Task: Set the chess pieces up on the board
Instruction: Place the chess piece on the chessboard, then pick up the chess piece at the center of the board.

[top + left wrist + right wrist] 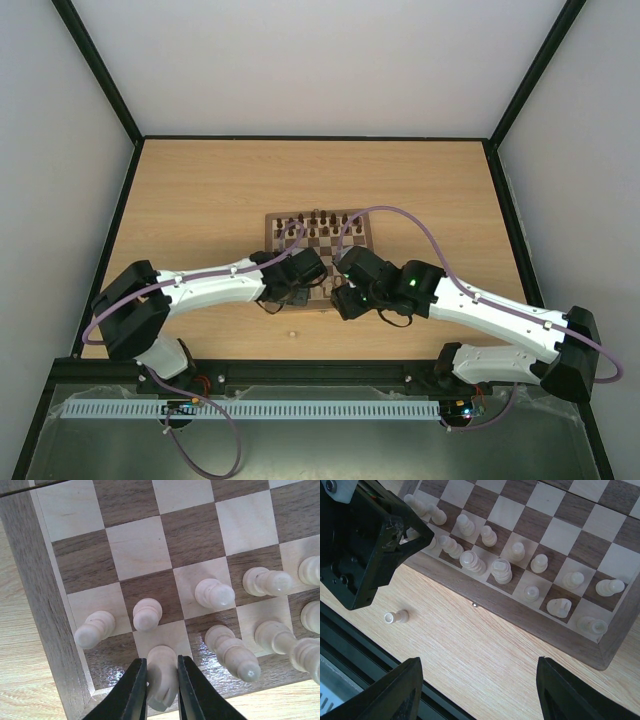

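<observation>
Left gripper [161, 669] is pinching a cream piece [162, 685] directly above the board's [30, 580] near back row; right gripper [480, 692] is hovering spread alongside.

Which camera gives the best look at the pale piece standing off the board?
Right wrist: the pale piece stands upright on the table, apart from the board. Top external shows only a speck; left wrist misses it.

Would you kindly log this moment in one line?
left gripper shut on cream piece | right gripper open | pawn standing off board
</observation>
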Action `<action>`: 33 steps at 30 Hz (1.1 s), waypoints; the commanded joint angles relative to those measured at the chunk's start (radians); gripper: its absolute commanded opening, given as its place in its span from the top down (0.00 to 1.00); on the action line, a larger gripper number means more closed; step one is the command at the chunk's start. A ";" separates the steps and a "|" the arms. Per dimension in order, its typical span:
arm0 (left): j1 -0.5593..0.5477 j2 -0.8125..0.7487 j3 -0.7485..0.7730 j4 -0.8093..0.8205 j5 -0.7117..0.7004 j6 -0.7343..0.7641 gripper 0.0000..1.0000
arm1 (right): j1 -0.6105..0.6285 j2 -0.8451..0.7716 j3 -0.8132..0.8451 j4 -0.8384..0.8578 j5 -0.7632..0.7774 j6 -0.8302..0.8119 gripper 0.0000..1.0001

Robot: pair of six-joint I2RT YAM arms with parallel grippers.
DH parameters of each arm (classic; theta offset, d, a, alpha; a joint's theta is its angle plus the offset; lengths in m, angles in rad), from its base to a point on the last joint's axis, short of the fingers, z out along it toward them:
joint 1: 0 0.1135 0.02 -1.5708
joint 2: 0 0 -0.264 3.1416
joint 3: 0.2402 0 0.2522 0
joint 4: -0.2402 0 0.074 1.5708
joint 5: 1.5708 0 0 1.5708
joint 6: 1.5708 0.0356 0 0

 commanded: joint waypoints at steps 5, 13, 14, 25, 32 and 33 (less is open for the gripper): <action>-0.004 0.003 0.027 -0.007 -0.013 0.018 0.74 | 0.007 -0.009 -0.010 -0.018 0.010 -0.005 0.37; -0.012 -0.094 0.036 -0.026 -0.013 0.009 0.66 | 0.007 -0.007 -0.009 -0.021 0.015 -0.001 0.37; -0.016 -0.115 0.034 -0.034 -0.017 0.002 0.66 | 0.006 -0.007 -0.009 -0.023 0.016 0.000 0.37; -0.071 -0.554 -0.155 -0.070 -0.077 -0.114 0.31 | 0.009 0.068 0.001 -0.005 -0.036 0.016 0.28; -0.075 -0.878 -0.271 -0.090 -0.113 -0.158 0.01 | 0.128 0.237 0.081 0.016 -0.017 0.055 0.26; -0.075 -0.902 -0.274 -0.101 -0.120 -0.163 0.01 | 0.144 0.276 0.098 0.015 -0.009 0.060 0.27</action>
